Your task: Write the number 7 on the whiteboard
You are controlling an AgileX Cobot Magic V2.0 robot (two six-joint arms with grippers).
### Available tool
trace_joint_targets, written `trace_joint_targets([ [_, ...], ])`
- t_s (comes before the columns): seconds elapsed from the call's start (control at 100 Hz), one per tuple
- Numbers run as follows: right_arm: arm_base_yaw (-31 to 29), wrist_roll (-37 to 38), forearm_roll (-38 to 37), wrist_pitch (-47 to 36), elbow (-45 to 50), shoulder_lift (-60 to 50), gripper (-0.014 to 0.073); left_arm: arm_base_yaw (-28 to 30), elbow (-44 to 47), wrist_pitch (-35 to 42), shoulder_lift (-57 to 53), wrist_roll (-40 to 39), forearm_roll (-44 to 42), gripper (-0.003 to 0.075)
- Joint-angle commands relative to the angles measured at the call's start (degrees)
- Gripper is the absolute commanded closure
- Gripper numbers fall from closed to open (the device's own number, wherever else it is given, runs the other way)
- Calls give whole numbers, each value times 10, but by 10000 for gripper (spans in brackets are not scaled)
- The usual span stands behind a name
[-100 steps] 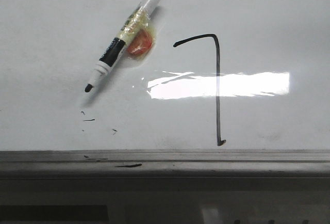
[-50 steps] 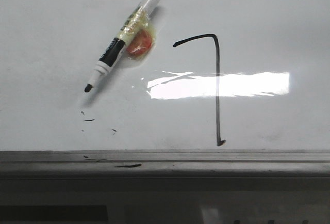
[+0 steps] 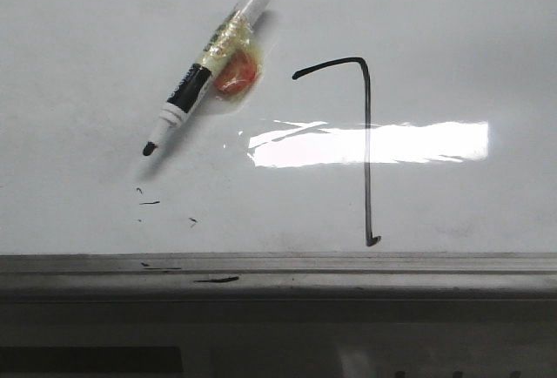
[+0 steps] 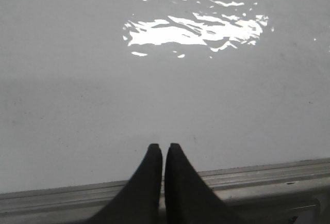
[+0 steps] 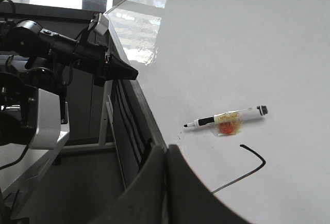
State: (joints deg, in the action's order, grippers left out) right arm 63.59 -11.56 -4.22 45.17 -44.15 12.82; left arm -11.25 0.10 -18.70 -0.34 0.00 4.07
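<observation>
The number 7 (image 3: 366, 143) is drawn in black on the whiteboard (image 3: 452, 30), its stem ending near the grey front rim. It also shows in the right wrist view (image 5: 253, 156). A black and white marker (image 3: 213, 57) lies uncapped on the board left of the 7, with an orange lump taped to it; it also shows in the right wrist view (image 5: 227, 117). My left gripper (image 4: 163, 147) is shut and empty over the board's front edge. My right gripper (image 5: 166, 150) is shut and empty, raised off the board's near side. Neither gripper shows in the front view.
Small black flecks (image 3: 150, 201) mark the board below the marker tip. The grey metal rim (image 3: 278, 265) runs along the front. A bright glare (image 3: 370, 143) crosses the 7's stem. The left arm (image 5: 77, 53) reaches over the board's edge.
</observation>
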Motion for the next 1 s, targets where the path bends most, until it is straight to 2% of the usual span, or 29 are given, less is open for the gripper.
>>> trace_joint_targets([
  [0.0, -1, 0, -7, -43, -13, 9, 636, 1, 12, 31, -16, -7, 2, 741],
  [0.15, -18, 0, -61, -31, 10, 5, 638, 1, 12, 31, -16, -7, 2, 741],
  [0.25, -74, 0, -85, -64, 47, 5, 638, 1, 12, 31, -16, -7, 2, 741],
  [0.32, -137, 0, -84, -137, 85, 5, 638, 1, 12, 31, -16, -7, 2, 741],
  [0.4, -216, 2, -77, -263, 140, 3, 638, 1, 12, 31, -16, -7, 2, 741],
  [0.51, -332, 6, -20, -422, 232, 3, 638, 1, 12, 31, -16, -7, 2, 741],
  [0.58, -397, 6, 19, -505, 294, 3, 638, 1, 12, 31, -16, -7, 2, 741],
  [0.68, -474, 6, 21, -586, 371, -1, 638, 1, 12, 31, -16, -7, 2, 741],
  [0.79, -536, 6, 21, -573, 423, -31, 638, 1, 12, 31, -16, -7, 2, 741],
  [0.9, -567, 19, 21, -525, 458, -81, 638, 1, 12, 31, -16, -7, 2, 741],
  [0.99, -578, 54, 17, -419, 456, -134, 638, 1, 12, 31, -16, -7, 2, 741],
])
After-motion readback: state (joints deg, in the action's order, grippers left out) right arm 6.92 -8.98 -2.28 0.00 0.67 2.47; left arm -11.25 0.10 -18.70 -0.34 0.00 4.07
